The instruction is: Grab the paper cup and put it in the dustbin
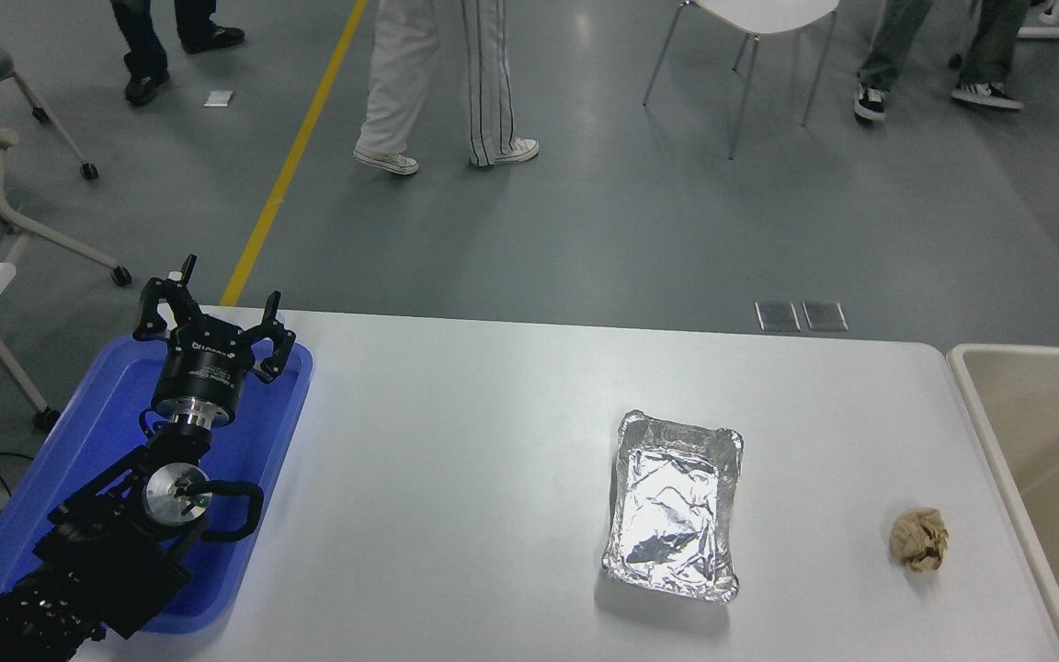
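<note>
The paper cup is out of view. The dustbin [975,386], a big beige bin with a pale rounded rim, stands against the table's right end and is cut off by the picture's right edge; the part of its inside that shows holds nothing. My right arm and gripper are out of the picture. My left gripper [214,313] is parked over the blue tray [97,405] at the lower left, its fingers spread open and holding nothing.
A crinkled foil tray [675,504] lies right of the table's middle. A crumpled brown paper ball [919,540] sits near the bin's left wall. People walk and sit on the floor beyond the table, with chairs there too.
</note>
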Controlling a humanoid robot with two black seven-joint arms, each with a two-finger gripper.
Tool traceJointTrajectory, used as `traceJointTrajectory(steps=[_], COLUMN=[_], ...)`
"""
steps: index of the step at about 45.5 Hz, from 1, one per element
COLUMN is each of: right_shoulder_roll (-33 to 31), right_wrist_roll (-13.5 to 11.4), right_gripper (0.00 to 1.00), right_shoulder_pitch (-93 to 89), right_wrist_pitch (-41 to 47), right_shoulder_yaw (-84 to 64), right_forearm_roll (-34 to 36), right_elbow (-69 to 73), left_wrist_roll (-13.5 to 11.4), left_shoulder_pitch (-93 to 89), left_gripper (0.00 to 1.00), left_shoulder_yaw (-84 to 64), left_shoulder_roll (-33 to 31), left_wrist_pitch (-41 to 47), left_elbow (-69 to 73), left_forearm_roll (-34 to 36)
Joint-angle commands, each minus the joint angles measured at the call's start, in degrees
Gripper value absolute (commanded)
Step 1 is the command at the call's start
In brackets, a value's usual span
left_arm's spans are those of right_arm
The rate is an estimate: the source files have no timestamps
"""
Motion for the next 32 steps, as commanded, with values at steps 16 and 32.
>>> traceJointTrajectory(steps=[16,32], right_shoulder_roll=[-3.2,3.9], right_wrist_roll=[0.0,-3.5], right_gripper=[0.0,0.0], right_shoulder_pitch=[-52.1,-70.9], right_wrist_pitch=[-22.3,-27.4], right_shoulder_yaw=[38.2,51.1], right_forearm_roll=[0.2,2.8], right_elbow=[-22.9,-36.9], left_wrist_roll=[0.1,0.1], left_shoulder_pitch=[-0.1,-0.1], left_gripper=[1.0,1.0], left_shoulder_yaw=[0.0,0.0], left_shoulder_roll=[0.0,0.0], left_wrist_pitch=[0.0,0.0], left_elbow=[0.0,0.0], left_forearm_roll=[0.0,0.0])
